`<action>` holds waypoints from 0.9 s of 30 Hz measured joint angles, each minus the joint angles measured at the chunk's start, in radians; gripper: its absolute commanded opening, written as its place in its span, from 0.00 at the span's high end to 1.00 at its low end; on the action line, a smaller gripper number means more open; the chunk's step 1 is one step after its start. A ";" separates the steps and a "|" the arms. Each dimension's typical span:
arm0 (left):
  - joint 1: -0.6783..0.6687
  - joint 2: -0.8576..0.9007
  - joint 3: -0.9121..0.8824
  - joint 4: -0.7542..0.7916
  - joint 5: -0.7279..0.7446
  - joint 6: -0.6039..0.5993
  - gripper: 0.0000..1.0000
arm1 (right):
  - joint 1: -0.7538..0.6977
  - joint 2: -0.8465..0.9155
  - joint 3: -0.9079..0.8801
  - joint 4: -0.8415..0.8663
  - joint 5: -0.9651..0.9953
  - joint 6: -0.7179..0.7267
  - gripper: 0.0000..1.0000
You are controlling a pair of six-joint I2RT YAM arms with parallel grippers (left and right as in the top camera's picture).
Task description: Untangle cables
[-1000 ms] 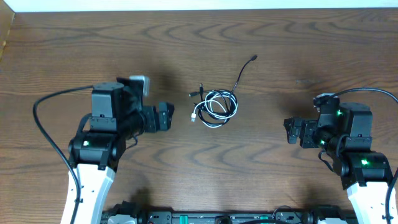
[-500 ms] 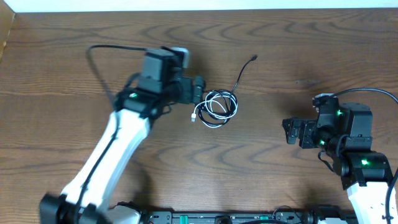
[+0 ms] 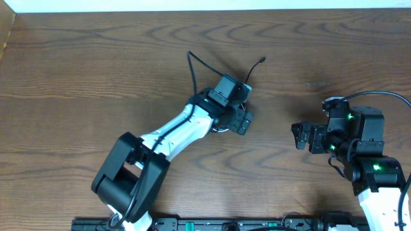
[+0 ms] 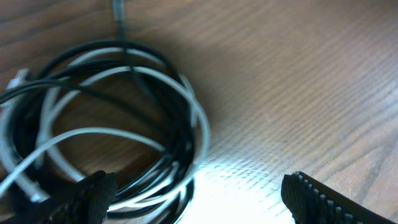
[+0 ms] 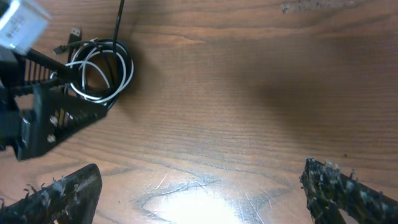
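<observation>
Cables lie coiled together: one black, one white.

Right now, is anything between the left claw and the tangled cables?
Nothing visible stands in the way. The left claw hangs open just above the coil of black and white cables, which lies on the bare wooden table with no other object beside it.

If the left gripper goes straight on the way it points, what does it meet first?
The left gripper would probably meet the right edge of the coiled cables, lying between its open fingers; beside that, bare table. Depth is unclear.
</observation>
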 measured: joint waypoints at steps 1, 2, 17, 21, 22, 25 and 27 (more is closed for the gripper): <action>-0.008 0.006 0.000 0.006 0.000 0.007 0.10 | 0.000 0.000 0.000 -0.003 0.000 0.000 0.01; -0.016 0.015 0.000 0.013 -0.001 0.016 0.10 | 0.000 0.000 0.000 -0.005 0.000 0.000 0.01; -0.081 0.097 0.000 0.018 0.000 0.046 0.93 | 0.000 0.000 0.000 -0.008 0.000 0.000 0.01; -0.072 0.014 -0.008 -0.003 0.037 0.002 0.93 | 0.000 0.000 0.000 -0.008 0.000 0.000 0.01; -0.069 -0.018 -0.008 -0.003 0.050 -0.006 0.92 | 0.000 0.000 0.000 -0.008 0.000 0.000 0.01; -0.039 -0.187 -0.007 0.000 0.130 -0.055 0.92 | 0.000 0.006 0.000 -0.008 -0.006 0.004 0.01; 0.006 -0.334 -0.005 0.001 0.229 -0.094 0.93 | 0.000 0.023 0.000 -0.003 -0.072 0.009 0.01</action>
